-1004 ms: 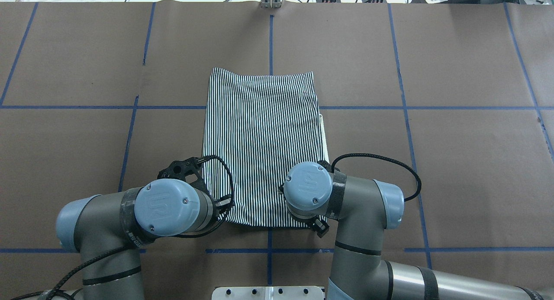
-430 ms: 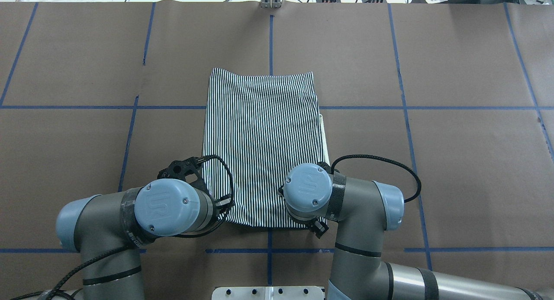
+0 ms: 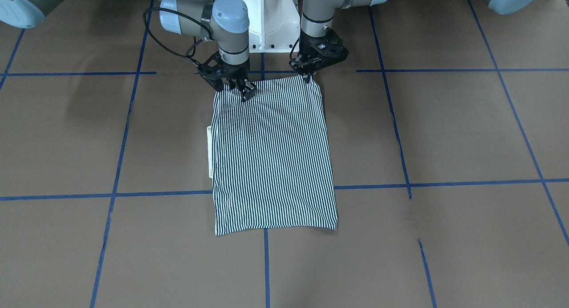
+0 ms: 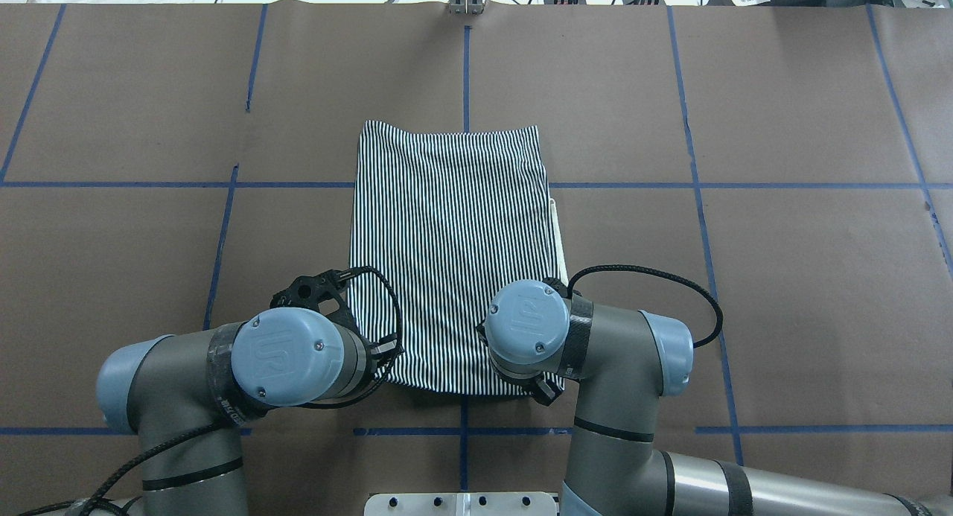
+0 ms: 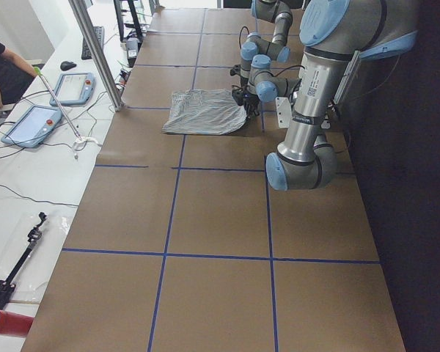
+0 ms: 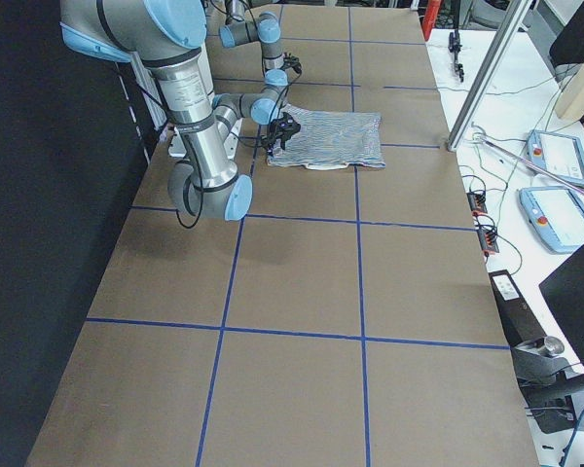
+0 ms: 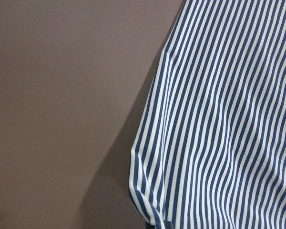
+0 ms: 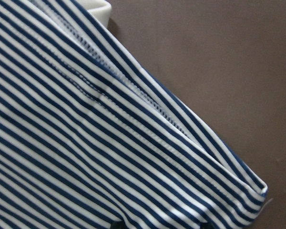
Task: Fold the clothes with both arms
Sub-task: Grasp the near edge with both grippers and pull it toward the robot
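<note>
Near edge: left gripper [image 3: 307,78] and right gripper [image 3: 243,93] sit at the two near corners of the polo shirt [image 4: 454,248]. Left is pinched onto the hem, right is still closing. Left wrist cam shows cloth raised off the table [image 4: 744,292], w/ shadow under it.

Mid: shirt is a folded rectangle at table centre, long axis running straight away from the base. Cream collar [image 4: 555,233] peeks out on the robot's right side.

Far edge lies flat, well apart from both grippers.

Judgement: you'd carry the hem fwd along that axis. Arms equally near, so keep them level.
</note>
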### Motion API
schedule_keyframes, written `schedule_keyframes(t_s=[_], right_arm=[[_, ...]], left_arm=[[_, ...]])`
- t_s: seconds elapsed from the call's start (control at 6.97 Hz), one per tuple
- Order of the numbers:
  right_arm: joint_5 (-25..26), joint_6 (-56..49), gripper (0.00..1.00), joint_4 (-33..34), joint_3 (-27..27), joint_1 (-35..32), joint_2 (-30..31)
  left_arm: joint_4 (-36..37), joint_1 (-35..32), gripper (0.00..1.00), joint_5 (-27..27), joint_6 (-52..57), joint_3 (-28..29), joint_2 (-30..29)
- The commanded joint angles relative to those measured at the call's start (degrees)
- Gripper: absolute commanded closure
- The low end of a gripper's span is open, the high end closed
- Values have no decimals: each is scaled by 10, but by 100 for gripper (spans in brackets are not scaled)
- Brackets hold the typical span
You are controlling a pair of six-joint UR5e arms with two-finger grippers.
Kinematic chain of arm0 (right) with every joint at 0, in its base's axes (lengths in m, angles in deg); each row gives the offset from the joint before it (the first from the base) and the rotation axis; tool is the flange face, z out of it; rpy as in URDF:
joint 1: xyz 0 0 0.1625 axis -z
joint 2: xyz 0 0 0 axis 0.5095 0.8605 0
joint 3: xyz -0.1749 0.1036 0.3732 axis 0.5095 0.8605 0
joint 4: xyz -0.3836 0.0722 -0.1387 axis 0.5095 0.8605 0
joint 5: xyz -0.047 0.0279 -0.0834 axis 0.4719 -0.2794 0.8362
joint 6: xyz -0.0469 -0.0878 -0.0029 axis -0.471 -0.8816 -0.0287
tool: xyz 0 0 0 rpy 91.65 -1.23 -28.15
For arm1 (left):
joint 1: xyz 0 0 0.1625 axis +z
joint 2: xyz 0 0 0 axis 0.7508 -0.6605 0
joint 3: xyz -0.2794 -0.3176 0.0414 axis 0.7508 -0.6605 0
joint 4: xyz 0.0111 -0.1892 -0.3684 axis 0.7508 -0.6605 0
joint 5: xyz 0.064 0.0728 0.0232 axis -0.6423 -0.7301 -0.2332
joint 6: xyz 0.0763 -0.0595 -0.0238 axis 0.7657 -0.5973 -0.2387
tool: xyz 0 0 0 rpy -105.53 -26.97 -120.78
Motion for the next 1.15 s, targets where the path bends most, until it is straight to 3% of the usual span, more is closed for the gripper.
schedule_keyframes(t_s=[0.0,0.14,0.57,1.0], right_arm=[[0,-1,84,0,2,1,-2],[0,-1,100,-1,1,1,-4],[1,0,100,0,-1,0,-7],[3,-1,100,0,-49,-8,2]], left_arm=[[0,0,100,-1,-1,1,0],[0,0,100,-2,-1,2,0],[0,1,100,-2,-1,3,-1],[0,1,100,3,1,-1,-3]])
